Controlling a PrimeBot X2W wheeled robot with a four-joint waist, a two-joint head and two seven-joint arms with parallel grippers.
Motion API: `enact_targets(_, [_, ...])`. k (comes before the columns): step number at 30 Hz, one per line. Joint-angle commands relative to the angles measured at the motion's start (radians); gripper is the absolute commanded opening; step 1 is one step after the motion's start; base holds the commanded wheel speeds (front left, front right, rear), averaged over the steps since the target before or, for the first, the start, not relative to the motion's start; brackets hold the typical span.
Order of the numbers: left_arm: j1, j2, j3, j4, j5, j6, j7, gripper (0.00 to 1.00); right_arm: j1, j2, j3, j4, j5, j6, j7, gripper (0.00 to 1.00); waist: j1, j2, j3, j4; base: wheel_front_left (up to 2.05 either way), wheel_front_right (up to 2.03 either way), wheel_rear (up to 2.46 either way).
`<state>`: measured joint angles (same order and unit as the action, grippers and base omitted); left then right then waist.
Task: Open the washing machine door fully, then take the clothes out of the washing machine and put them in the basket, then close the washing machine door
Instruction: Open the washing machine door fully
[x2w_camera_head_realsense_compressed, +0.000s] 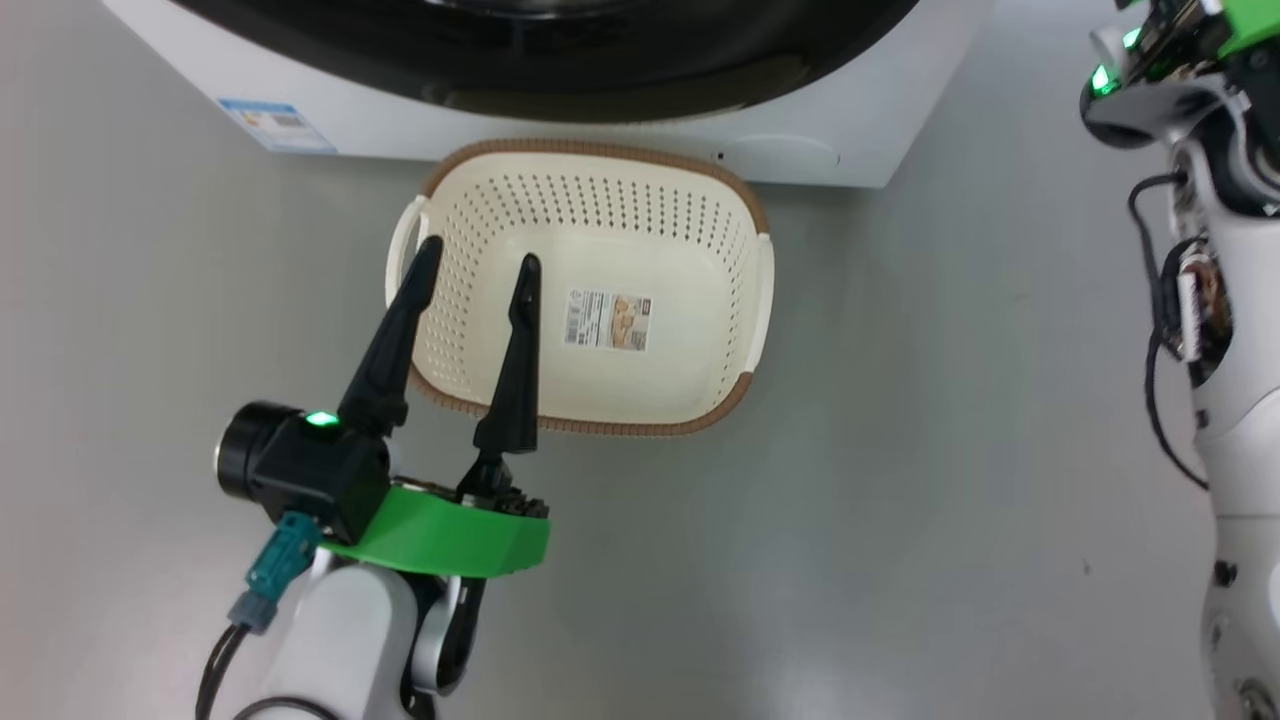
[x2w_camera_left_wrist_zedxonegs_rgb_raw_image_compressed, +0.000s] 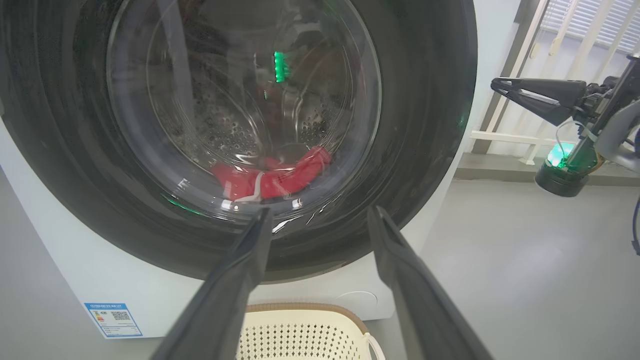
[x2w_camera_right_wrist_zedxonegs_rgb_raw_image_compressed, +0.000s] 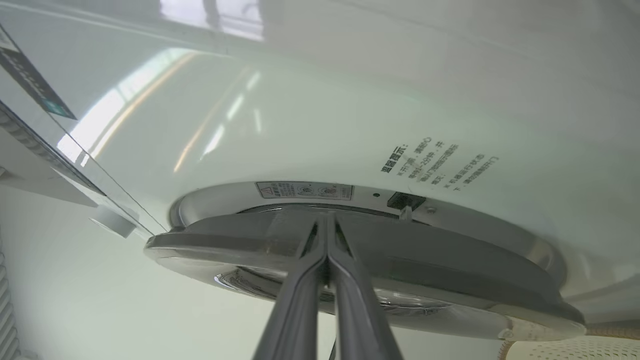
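Nearest the left wrist lens, two long dark fingers (x2w_camera_left_wrist_zedxonegs_rgb_raw_image_compressed: 231, 285) of the left jaws, spread to the full, holding nothing, hung above the left half of the small cream-white perforated plastic basket (x2w_camera_head_realsense_compressed: 690, 230) with its brown rim. Right jaws pressed shut and empty, both dark fingers (x2w_camera_right_wrist_zedxonegs_rgb_raw_image_compressed: 295, 310) flat together, tips at the edge of the large round washing machine door (x2w_camera_right_wrist_zedxonegs_rgb_raw_image_compressed: 400, 260) with its glossy black rim and bulging glass window; touching or just short of it, hard to tell. Door on the front of the big white boxy washing machine (x2w_camera_left_wrist_zedxonegs_rgb_raw_image_compressed: 60, 260), seemingly cracked open a little on the robot's right side, with a dark latch slot (x2w_camera_right_wrist_zedxonegs_rgb_raw_image_compressed: 406, 200) peeking out behind the rim. Round, so no long axis; face turned outward toward the robot, nearly flush with the front. Likely trouble: thin closed tips skating off that slick rim and letting the door fall back — or, judging the hinge to be on the left, a swing straight into the left arm hung above the basket. Bright red clothes (x2w_camera_left_wrist_zedxonegs_rgb_raw_image_compressed: 280, 177) with white trim low in the perforated steel drum (x2w_camera_left_wrist_zedxonegs_rgb_raw_image_compressed: 220, 135), strung out left to right. Basket on the grey floor (x2w_camera_head_realsense_compressed: 900, 500) just before the machine — mouth up, long side parallel to the front.
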<state>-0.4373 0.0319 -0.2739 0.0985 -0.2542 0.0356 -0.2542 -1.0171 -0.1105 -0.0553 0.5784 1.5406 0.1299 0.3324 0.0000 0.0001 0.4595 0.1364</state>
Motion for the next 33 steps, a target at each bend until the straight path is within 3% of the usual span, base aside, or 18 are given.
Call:
enact_targets(1, [-0.015, 0.018, 0.021, -0.030, 0.002, 0.003, -0.008, 1.00, -0.030, 0.004, 0.003, -0.013, 0.005, 0.001, 0.009, 0.00, 0.0000, -0.0001, 0.038, 0.019, 0.00, 0.00, 0.00])
enact_targets(15, [-0.050, 0.018, -0.017, -0.010, -0.023, 0.017, -0.008, 1.00, -0.182, -0.023, 0.028, 0.094, 0.021, 0.001, 0.120, 0.00, 0.0000, -0.0001, 0.094, 0.051, 0.00, 0.00, 0.00])
enact_targets(33, [-0.077, 0.018, -0.036, -0.001, -0.037, 0.036, -0.008, 1.00, -0.252, -0.024, 0.109, 0.130, -0.042, 0.001, 0.214, 0.00, 0.0000, -0.0001, 0.132, 0.051, 0.00, 0.00, 0.00])
